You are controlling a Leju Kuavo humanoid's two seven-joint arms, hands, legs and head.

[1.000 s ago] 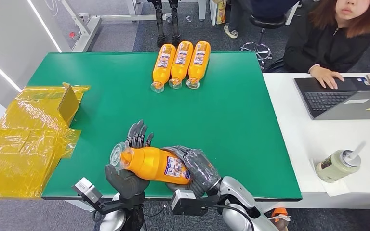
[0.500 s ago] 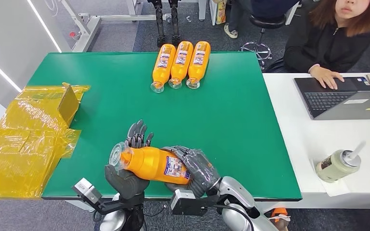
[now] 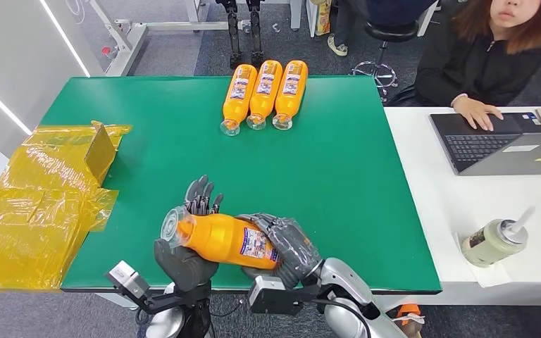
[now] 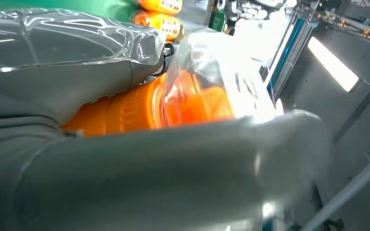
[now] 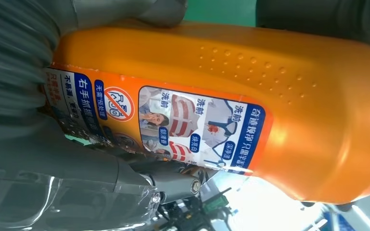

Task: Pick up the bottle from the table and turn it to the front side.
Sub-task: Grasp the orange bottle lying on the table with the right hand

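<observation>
Almost no change over the last second: bottle [image 3: 222,240] held in the same spot, off the mat at the near edge, lying sideways with clear cap to the left. Only a slight shift of cap and left hand [image 3: 183,262]. Right hand [image 3: 287,250] wrapped around the base end, grasping the bottle; left hand cupped under the neck, fingers [image 3: 201,197] up behind it, still open, about to close. Label [image 5: 173,126] with pictures and blue text panels facing the right wrist camera, partly turned up in the head view. Looks like mid-rotation or a pause; whether this face counts as the front cannot be judged. Not yet set down.

Surface: green mat [image 3: 310,162] on the table, three more orange bottles [image 3: 264,94] in a row at the far edge, touching side by side, caps toward the robot. Crumpled yellow plastic wrap [image 3: 39,204] with a cardboard box [image 3: 101,151] on the left. White desk [image 3: 465,211] on the right with laptop [image 3: 500,144] and a lidded cup with straw [image 3: 496,241]. Person in black [image 3: 486,63] seated far right, hand on the laptop.
</observation>
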